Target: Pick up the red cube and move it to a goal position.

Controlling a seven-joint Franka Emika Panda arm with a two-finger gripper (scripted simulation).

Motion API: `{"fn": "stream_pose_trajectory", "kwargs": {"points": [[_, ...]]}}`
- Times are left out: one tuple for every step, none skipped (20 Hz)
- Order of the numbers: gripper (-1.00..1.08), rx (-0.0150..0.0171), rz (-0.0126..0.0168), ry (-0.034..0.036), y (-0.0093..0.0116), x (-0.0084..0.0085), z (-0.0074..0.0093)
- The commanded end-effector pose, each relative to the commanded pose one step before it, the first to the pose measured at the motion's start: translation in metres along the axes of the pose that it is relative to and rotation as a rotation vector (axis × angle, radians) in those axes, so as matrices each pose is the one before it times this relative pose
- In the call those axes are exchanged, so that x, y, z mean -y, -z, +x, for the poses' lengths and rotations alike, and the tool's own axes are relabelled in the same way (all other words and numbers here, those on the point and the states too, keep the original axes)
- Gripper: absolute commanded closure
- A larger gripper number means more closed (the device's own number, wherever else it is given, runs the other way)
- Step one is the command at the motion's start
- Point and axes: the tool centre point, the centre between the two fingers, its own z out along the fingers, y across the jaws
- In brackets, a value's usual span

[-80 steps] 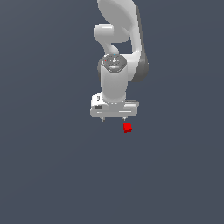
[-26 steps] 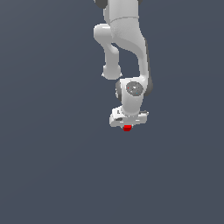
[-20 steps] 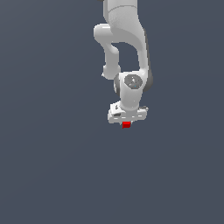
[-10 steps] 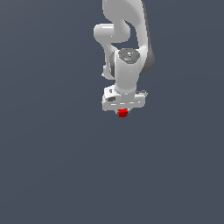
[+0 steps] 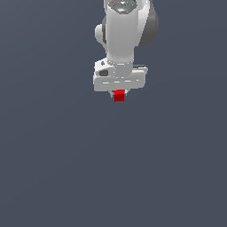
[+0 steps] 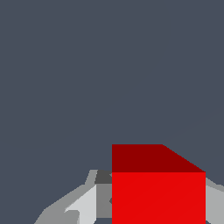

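One white arm (image 5: 125,31) is seen in the exterior view, reaching down from twelve o'clock toward the middle of the picture. At its lower end the gripper (image 5: 119,94) is carried, with its broad white body set crosswise. The red cube (image 5: 119,95) is held just under that body, at six o'clock from it, and nearly the whole cube sticks out below. The short fingers are mostly hidden by the gripper body and the cube, so their spacing is hard to read from this side. All around, at three, six and nine o'clock from the cube, only a plain dark grey-blue ground (image 5: 53,168) is shown, and whether the cube is lifted off that ground cannot be told from this picture.

In the wrist view, the red cube (image 6: 158,192) is seen very close and large, with a bright red face and a darker red face above it. A pale grey finger (image 6: 83,203) is pressed against one side of it, and a sliver of a second finger (image 6: 213,201) is seen on the opposite side. The gripper (image 6: 148,205) is thus closed narrowly around the cube. The same flat grey-blue ground (image 6: 87,65) fills the rest of the picture.
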Motion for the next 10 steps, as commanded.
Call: {"fn": "stream_pose_trajectory", "kwargs": {"points": [[1.08,0.00038,0.00042,0.00034,0.02746,-0.00686,-0.00440],[1.08,0.00000,0.00000,0.00000,0.01060,-0.00274,-0.00143],[1.08,0.00000,0.00000,0.00000,0.01054,-0.00273,-0.00141],[1.08,0.00000,0.00000,0.00000,0.01050,-0.00273,-0.00138],[1.08,0.00000,0.00000,0.00000,0.01045,-0.00273,-0.00135],[1.08,0.00000,0.00000,0.00000,0.01041,-0.00274,-0.00131],[1.08,0.00000,0.00000,0.00000,0.01038,-0.00274,-0.00128],[1.08,0.00000,0.00000,0.00000,0.01035,-0.00274,-0.00125],[1.08,0.00000,0.00000,0.00000,0.01032,-0.00275,-0.00121],[1.08,0.00000,0.00000,0.00000,0.01028,-0.00276,-0.00117]]}}
